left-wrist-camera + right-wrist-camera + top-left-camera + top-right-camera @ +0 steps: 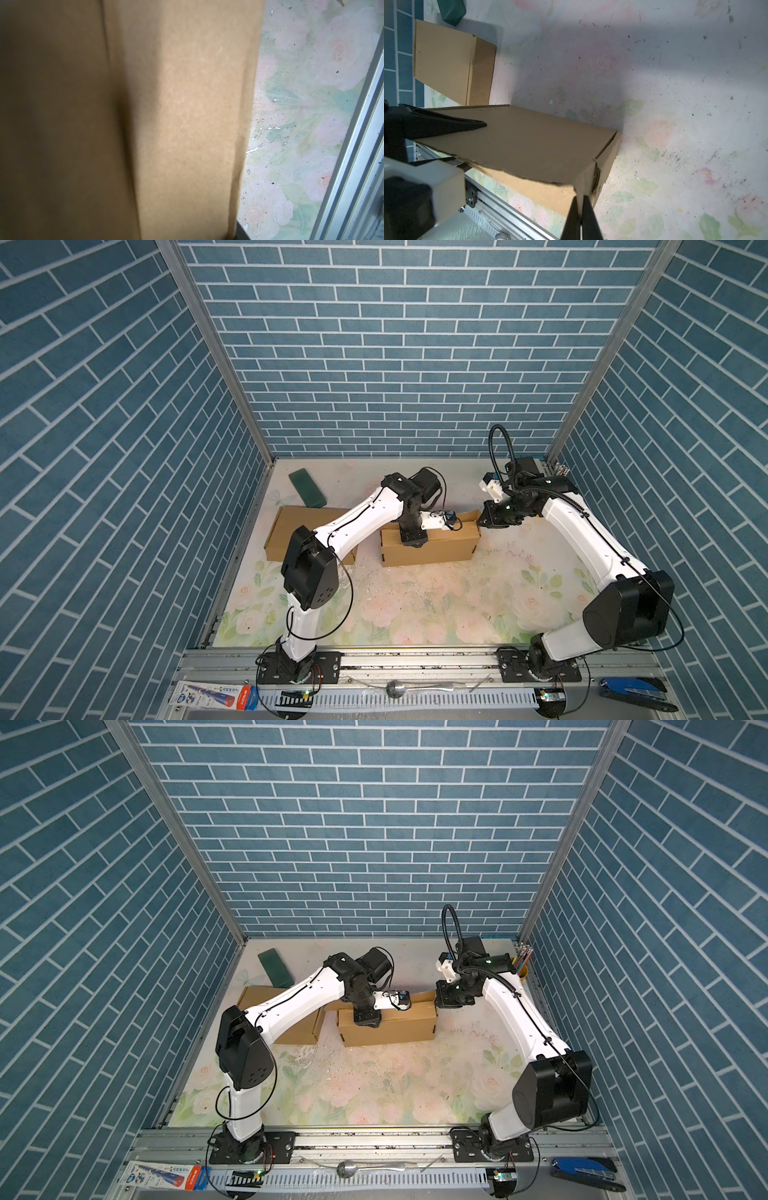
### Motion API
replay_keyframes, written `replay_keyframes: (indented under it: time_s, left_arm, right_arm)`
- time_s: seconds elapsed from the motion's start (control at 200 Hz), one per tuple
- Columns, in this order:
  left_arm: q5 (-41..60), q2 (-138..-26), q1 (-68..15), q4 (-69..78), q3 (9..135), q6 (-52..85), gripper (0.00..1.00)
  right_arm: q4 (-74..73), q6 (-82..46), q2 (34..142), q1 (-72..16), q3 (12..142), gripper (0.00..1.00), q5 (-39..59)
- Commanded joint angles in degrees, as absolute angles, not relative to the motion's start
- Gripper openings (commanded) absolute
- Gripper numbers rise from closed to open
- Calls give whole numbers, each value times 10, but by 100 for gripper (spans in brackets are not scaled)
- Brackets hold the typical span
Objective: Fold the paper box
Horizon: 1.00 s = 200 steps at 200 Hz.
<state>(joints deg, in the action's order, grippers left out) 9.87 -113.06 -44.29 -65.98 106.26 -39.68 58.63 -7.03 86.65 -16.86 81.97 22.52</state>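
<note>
A brown box (428,551) lay at the centre of the table (415,614). The left gripper (411,541) pressed on its top toward 9 o'clock; whether its jaws gripped could not be told. The right gripper (579,200), at 3 o'clock, was pinched tight on the end flap (606,162). The card looked light, stiff, easily creased; flap edges seemed the best hold. Another box (291,531) lay at 10 o'clock.
</note>
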Motion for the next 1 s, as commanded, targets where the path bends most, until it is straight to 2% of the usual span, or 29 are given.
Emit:
replay_keyframes:
  time_s: [0.0, 0.24, 0.585, 0.77, 0.995]
  left_arm:
    - [86, -1181, -455, -656, 1041, -412, 34]
    - [90, -1182, -455, -655, 1044, -413, 34]
    - [89, -1183, -455, -653, 1041, -415, 34]
    - [87, -1184, -455, -653, 1042, -415, 34]
    - [83, -1184, -455, -653, 1047, -414, 35]
  right_arm:
    - [605, -46, 880, -176, 851, 7, 235]
    - [608, -50, 883, -176, 854, 17, 230]
    - [630, -43, 894, -176, 889, 18, 197]
    - [626, -50, 898, -176, 878, 9, 208]
    - [597, -76, 876, -177, 829, 3, 193]
